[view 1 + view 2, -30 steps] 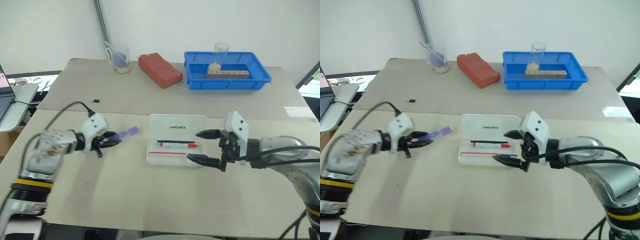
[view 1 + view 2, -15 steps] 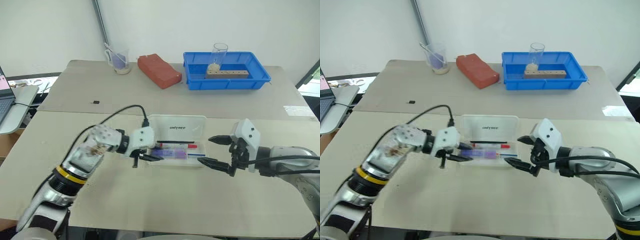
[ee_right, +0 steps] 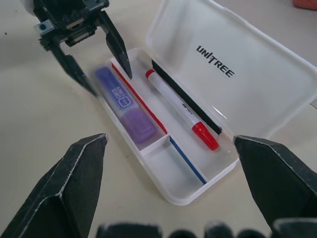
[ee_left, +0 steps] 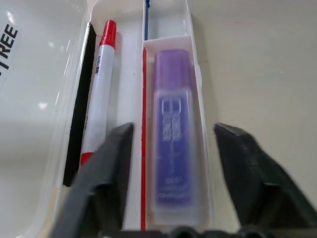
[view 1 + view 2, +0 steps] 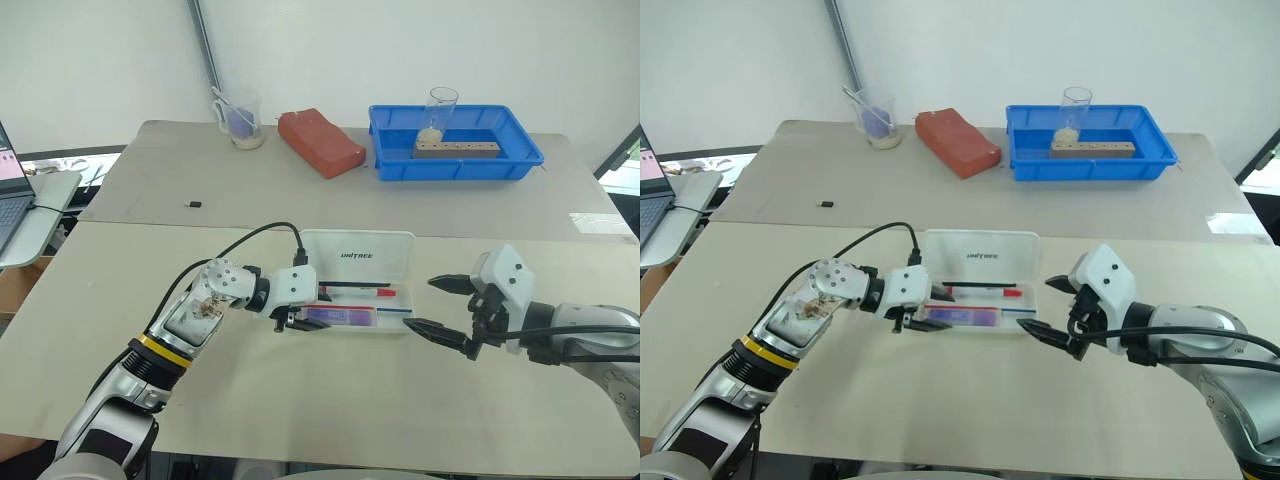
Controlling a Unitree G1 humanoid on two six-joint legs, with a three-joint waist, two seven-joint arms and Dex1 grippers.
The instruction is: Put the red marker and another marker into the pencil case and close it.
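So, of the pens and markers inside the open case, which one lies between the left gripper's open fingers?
The purple highlighter: short, thick, in the pencil case's outer compartment. The red marker lies beside it nearer the lid; left gripper straddles only the highlighter.

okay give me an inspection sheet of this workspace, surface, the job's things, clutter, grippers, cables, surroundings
Surface: beige table, second table behind it.
Job's things: pencil case open, lid up. Red marker and purple marker lie inside, in separate compartments, beside a thin red strip, a thin blue strip and a black strip.
Clutter: red brick, blue tray with a wooden block and glass, beaker, small black item.
Grippers: left gripper at the case, jaws open around the purple marker. Right gripper beside the case, jaws open, empty.
Cables: black cable over the left arm.
Surroundings: laptop at left, white wall.
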